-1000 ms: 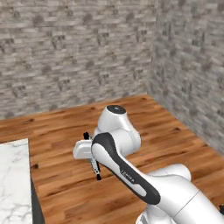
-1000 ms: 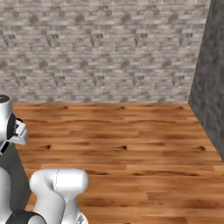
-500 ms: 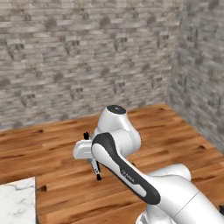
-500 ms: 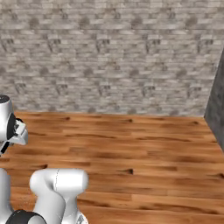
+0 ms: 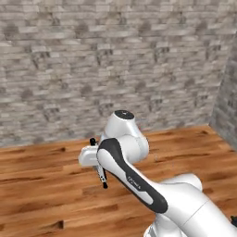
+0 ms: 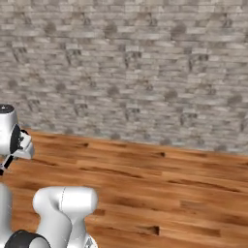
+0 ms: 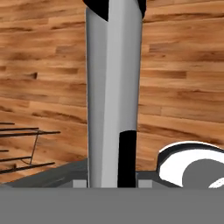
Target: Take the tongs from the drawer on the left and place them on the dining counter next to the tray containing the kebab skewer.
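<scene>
tongs point(image 7: 111, 87) clamped in jaws | wood floor point(image 5: 41, 185) below | brick wall point(image 6: 135, 68) ahead

Wood floor point(image 5: 41, 185) open on all sides of the arm in both base views; nothing stands on it. Brick wall point(image 5: 92, 60) closes the far side, well apart from the gripper point(image 5: 99, 173). A second wall point(image 5: 227, 106) closes the right edge in the left base view.

Hand view: tongs point(image 7: 113, 96) run up the middle between the fingers, blocking the line ahead. Thin dark wire frame point(image 7: 26, 148) at lower left, over the floor; what it belongs to is unclear.
</scene>
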